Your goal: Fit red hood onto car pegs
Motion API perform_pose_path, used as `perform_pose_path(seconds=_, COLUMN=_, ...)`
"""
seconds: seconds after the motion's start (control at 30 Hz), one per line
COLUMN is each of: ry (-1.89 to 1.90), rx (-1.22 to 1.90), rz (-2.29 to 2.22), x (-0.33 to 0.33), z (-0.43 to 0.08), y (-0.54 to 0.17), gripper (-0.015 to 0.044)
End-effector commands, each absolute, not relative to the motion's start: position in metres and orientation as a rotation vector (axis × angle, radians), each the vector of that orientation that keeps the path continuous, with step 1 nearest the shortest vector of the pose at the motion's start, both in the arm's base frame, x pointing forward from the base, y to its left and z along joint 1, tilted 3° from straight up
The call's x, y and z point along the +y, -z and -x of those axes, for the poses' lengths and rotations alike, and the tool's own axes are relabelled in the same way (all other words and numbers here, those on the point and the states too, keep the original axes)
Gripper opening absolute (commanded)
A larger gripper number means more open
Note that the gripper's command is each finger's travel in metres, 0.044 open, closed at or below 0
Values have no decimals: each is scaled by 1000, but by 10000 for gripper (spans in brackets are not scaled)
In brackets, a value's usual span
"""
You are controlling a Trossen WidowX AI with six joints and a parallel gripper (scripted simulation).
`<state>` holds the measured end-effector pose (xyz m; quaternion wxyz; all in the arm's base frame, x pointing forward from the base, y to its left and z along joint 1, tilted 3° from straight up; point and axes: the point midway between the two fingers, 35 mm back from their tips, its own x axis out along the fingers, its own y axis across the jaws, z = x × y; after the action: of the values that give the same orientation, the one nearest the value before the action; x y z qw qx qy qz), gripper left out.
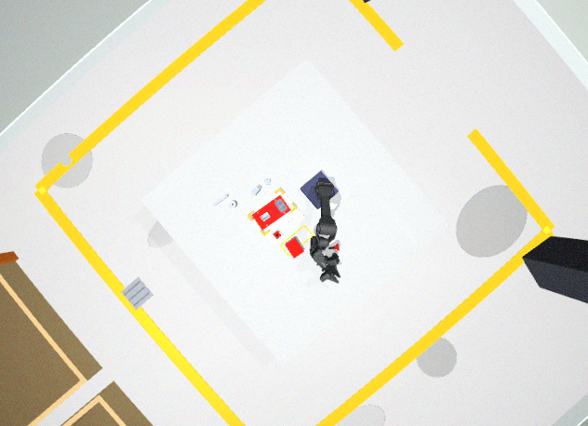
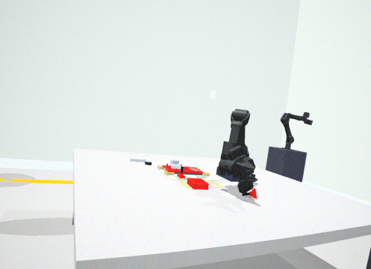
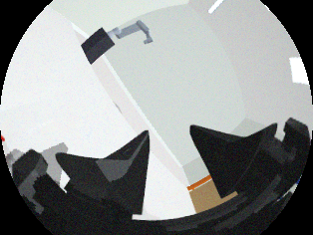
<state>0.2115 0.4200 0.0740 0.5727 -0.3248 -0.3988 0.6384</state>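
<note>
The red chassis (image 1: 273,211) (image 2: 189,170) sits between yellow corner brackets. The pale engine block (image 1: 264,216) (image 2: 174,162) stands on its deck. Short pegs show faintly beside the engine; not all can be told apart. The red hood (image 1: 294,247) (image 2: 198,184) lies roof up on the table, partly over a yellow outline, apart from the chassis. My gripper (image 3: 169,131) (image 1: 338,271) is open with nothing between its fingers. It is low over the table, to the side of the hood and away from it, and tilted, so the wrist view looks across the room. Neither hood nor chassis shows there.
A small red piece with a black stem (image 1: 336,246) (image 2: 253,193) lies on its side by the arm. A similar one (image 1: 276,234) (image 2: 181,175) stands upright between chassis and hood. Small grey blocks (image 1: 257,189), a round part (image 1: 233,204) and a bar (image 1: 220,199) lie beyond the chassis.
</note>
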Motion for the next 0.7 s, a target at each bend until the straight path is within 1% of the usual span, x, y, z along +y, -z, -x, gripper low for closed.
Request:
perform_pose_path(seconds=0.0, ry=-1497, rx=-923, rz=764, x=421, z=-213, y=-73, gripper=247)
perform_pose_path(seconds=0.07, ry=-1494, rx=-829, rz=780, x=424, z=-229, y=-68, gripper=300)
perform_pose_path(seconds=0.23, ry=-1470, rx=-468, rz=848, x=423, z=-283, y=-46, gripper=431)
perform_pose_path(seconds=0.27, ry=-1463, rx=-396, rz=862, x=421, z=-292, y=-42, gripper=440)
perform_pose_path(seconds=0.47, ry=-1404, rx=30, rz=951, x=390, z=-337, y=-21, gripper=440)
perform_pose_path(seconds=0.67, ry=-1333, rx=449, rz=1039, x=334, z=-357, y=-14, gripper=440)
